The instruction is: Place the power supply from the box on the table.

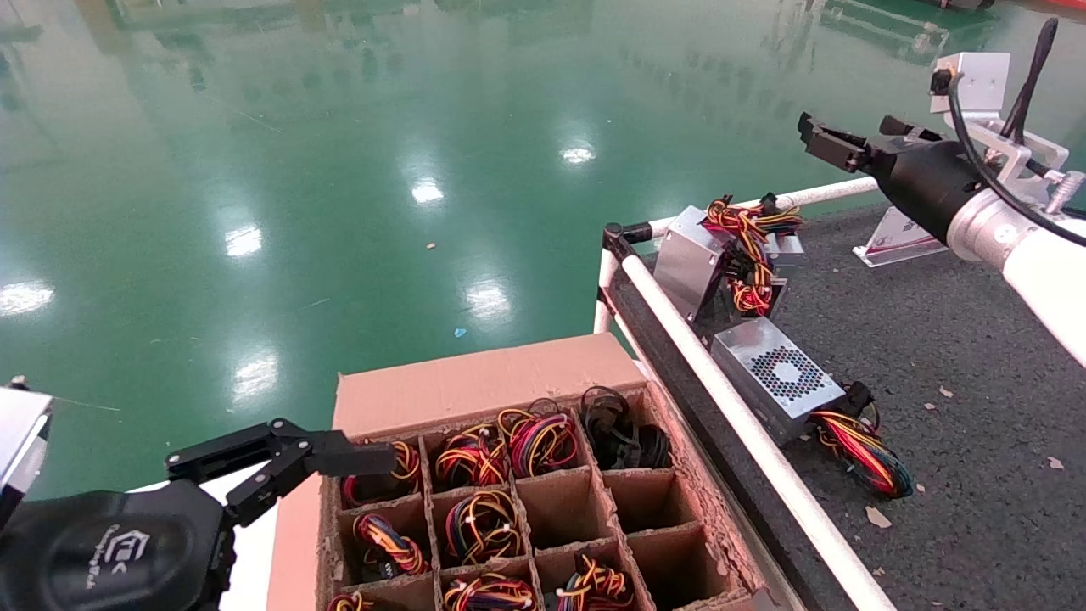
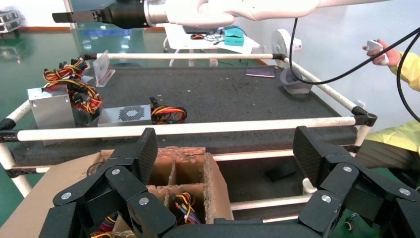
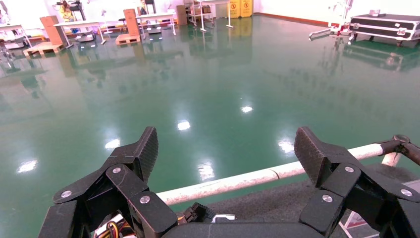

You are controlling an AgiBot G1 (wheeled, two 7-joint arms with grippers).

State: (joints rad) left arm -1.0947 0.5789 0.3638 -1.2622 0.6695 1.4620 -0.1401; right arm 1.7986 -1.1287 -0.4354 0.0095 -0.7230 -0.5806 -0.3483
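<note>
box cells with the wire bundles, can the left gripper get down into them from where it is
Probably yes. The left gripper is open at the far-left corner of the box, the cells are open-topped and nothing covers them. The right gripper is far off over the table.

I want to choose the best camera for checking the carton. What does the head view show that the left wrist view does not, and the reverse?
Only the head view shows most of the grid of the box, with wire bundles in many cells and several empty ones, and the open left end effector at its corner.

Only the left wrist view shows the far side of the table and a person's hand holding a controller.

Both show two silver units on the table, the upright power supply and the grille-topped unit, plus the right end effector raised above.
</note>
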